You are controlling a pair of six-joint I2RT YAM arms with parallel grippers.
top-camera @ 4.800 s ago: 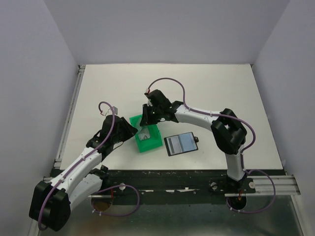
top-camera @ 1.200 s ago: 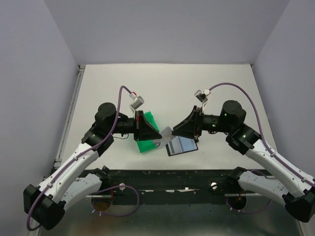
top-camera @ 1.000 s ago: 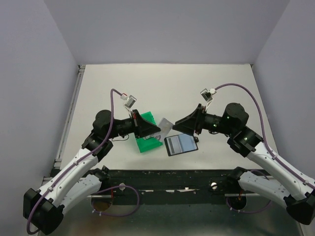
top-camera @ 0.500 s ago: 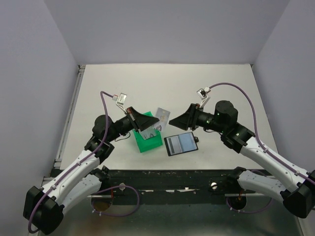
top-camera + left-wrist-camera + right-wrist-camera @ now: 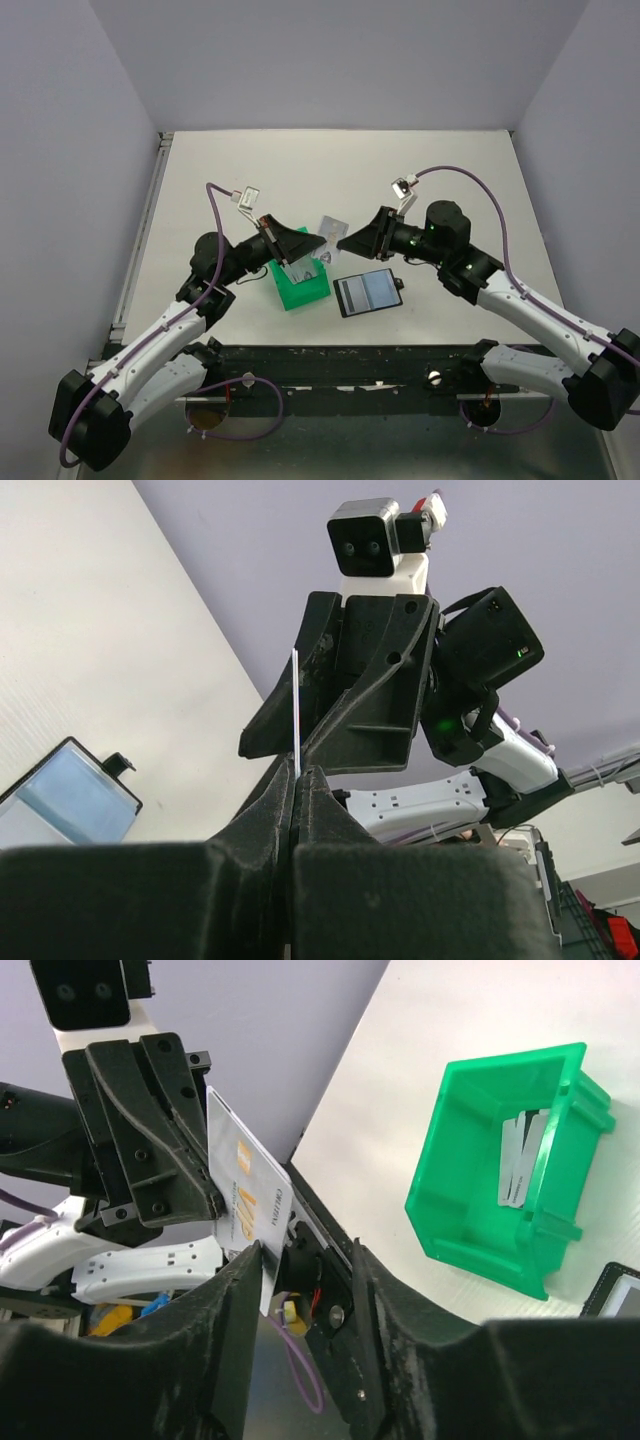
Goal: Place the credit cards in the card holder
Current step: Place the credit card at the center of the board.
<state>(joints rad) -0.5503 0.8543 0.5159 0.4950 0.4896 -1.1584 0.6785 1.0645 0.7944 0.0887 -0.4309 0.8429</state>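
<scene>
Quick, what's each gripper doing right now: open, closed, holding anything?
Left gripper: shut on a white credit card, held up in the air.
Right gripper: open, jaws either side of that card's edge.

- Bright green box-shaped plastic bin [image 5: 460, 1190]: smooth, slightly glossy.
- Thin white rectangular card [image 5: 245, 1195]: smooth, probably plastic.
- Flat white table [image 5: 400, 180]: matt.
- Black left hand [image 5: 296, 780]: matt, faintly grainy plastic.

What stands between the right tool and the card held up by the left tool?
Nothing visible does. The left tool pinches the card upright in the air, and the right tool faces it with fingers apart, right at the card's free edge. The green bin lies off to one side.
</scene>
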